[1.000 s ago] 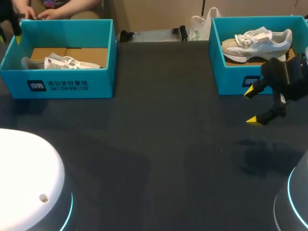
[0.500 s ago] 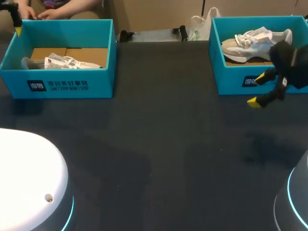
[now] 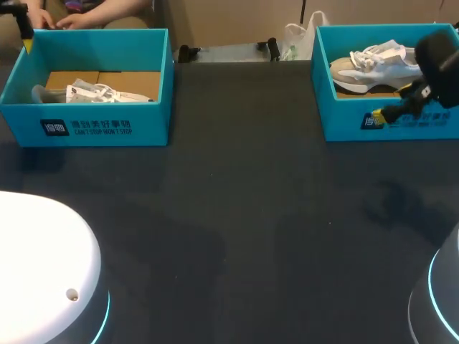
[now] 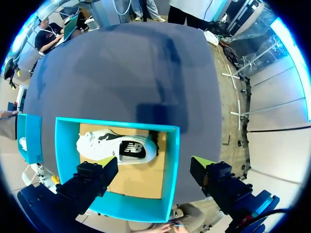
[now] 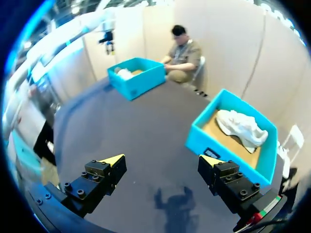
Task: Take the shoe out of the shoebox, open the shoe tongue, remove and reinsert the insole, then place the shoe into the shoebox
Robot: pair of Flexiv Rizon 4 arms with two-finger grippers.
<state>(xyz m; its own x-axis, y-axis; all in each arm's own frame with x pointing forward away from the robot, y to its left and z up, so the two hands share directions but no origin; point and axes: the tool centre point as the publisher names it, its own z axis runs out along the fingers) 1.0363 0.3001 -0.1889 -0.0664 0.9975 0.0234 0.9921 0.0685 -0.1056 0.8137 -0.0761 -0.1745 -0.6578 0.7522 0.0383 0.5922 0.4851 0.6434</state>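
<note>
Two teal shoeboxes stand at the back of the table. The left shoebox [image 3: 107,127] holds a white and grey shoe [image 3: 93,92]. My left gripper [image 3: 26,39] hangs above that box's far left corner. From above, the left gripper [image 4: 154,167] is open and empty, and the shoe [image 4: 119,148] lies on its side on the cardboard floor of the box [image 4: 171,160]. The right shoebox [image 3: 430,123] holds another white shoe [image 3: 376,61]. My right gripper [image 3: 393,102] hovers over its front wall. That gripper [image 5: 162,160] is open, with this box [image 5: 199,138] and its shoe [image 5: 240,126] ahead of it.
A white plastic bag [image 3: 297,36] and two small black items [image 3: 190,51] lie along the table's far edge between the boxes. My arms' white bases [image 3: 43,265] fill the near corners. Dark tabletop [image 3: 237,201] stretches between the boxes and the bases.
My right gripper has risen slightly from above the table in front of the right shoebox and moved back and right, over its front wall. The left gripper shifted slightly at the left box's corner.
</note>
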